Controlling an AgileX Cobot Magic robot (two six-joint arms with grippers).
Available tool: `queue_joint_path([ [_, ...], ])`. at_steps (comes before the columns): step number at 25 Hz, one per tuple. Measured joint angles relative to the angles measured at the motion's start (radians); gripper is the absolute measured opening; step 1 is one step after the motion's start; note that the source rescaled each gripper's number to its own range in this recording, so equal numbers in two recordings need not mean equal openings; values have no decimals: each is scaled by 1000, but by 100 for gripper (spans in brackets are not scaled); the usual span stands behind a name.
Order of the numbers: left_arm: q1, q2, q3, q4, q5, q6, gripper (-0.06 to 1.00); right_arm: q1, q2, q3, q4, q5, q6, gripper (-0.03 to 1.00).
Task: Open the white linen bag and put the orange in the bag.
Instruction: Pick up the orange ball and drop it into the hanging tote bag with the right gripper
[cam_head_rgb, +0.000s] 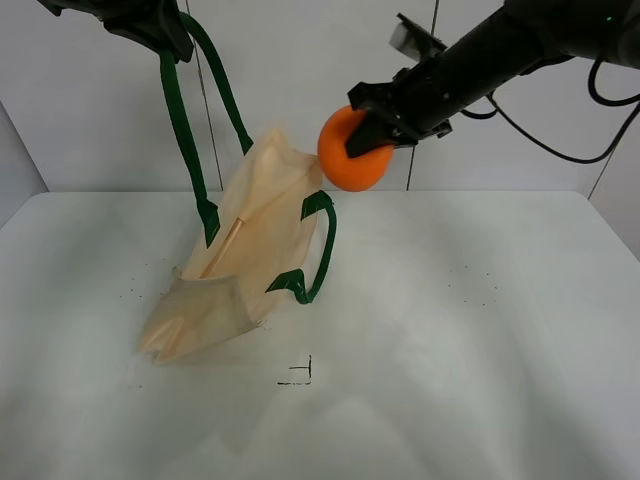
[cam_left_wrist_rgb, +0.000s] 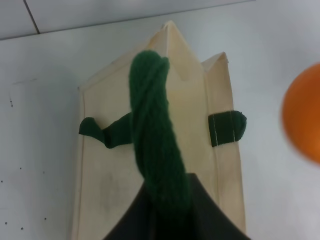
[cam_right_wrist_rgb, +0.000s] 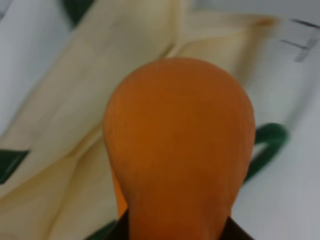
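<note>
The cream linen bag (cam_head_rgb: 245, 255) hangs tilted over the table, its bottom resting on the surface. My left gripper (cam_head_rgb: 165, 35) is shut on one dark green handle (cam_head_rgb: 185, 130) and holds it high at the upper left. That handle (cam_left_wrist_rgb: 155, 135) fills the left wrist view, with the bag (cam_left_wrist_rgb: 107, 165) below it. The other handle (cam_head_rgb: 318, 250) droops on the bag's right side. My right gripper (cam_head_rgb: 375, 125) is shut on the orange (cam_head_rgb: 352, 150) and holds it in the air just above the bag's upper right edge. The orange (cam_right_wrist_rgb: 180, 145) fills the right wrist view, over the bag (cam_right_wrist_rgb: 85, 100).
The white table (cam_head_rgb: 480, 330) carries a small black mark (cam_head_rgb: 300, 375) in front of the bag. A white wall stands behind. Black cables (cam_head_rgb: 560, 140) trail from the right arm at the upper right.
</note>
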Motion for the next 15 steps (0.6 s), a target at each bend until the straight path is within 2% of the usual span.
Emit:
queue_joint_path([
  [6, 0, 0, 0, 0, 0, 0, 0, 142, 18, 1, -29, -70, -1, 1],
  [9, 0, 0, 0, 0, 0, 1, 0, 190, 49, 1, -90, -86, -4, 1],
  [12, 0, 0, 0, 0, 0, 1, 0, 214, 95, 1, -166, -87, -5, 1],
  [15, 0, 0, 0, 0, 0, 1, 0, 215, 143, 1, -179, -117, -5, 1],
])
